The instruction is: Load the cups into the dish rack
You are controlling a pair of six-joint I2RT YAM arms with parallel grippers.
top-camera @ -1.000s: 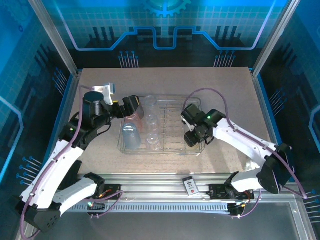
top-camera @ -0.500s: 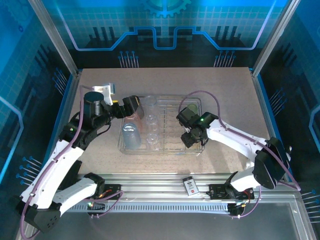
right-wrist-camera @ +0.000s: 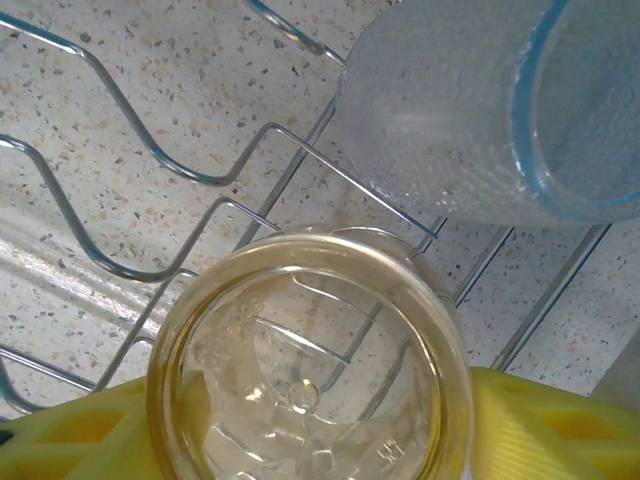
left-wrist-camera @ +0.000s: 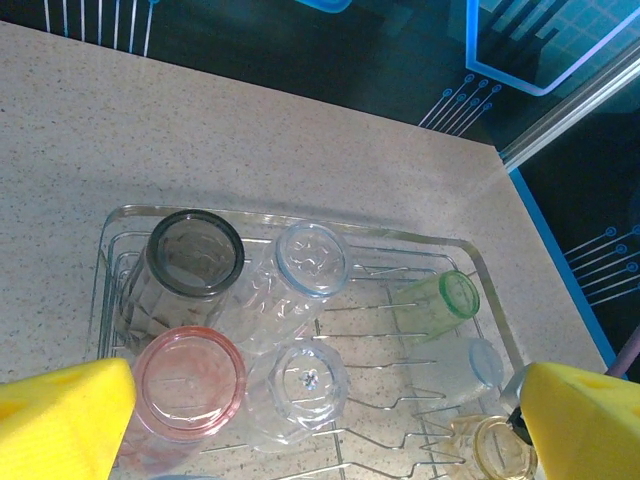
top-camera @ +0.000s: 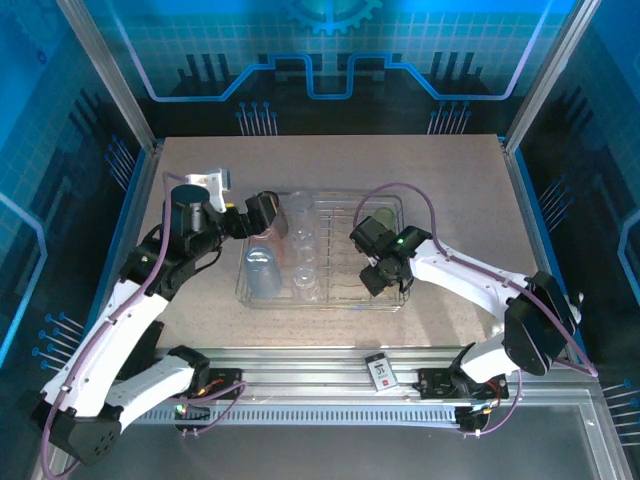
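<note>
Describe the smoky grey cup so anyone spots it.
Find the chrome wire dish rack in the table's middle. In its far-left corner sits the smoky grey translucent plastic tumbler. Unlike the pink plastic tumbler and clear plastic tumbler beside it, it is dark.

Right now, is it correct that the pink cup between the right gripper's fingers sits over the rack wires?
No: the right wrist view shows an amber cup, not a pink one, between the right gripper's fingers, over the dish rack wires.
</note>
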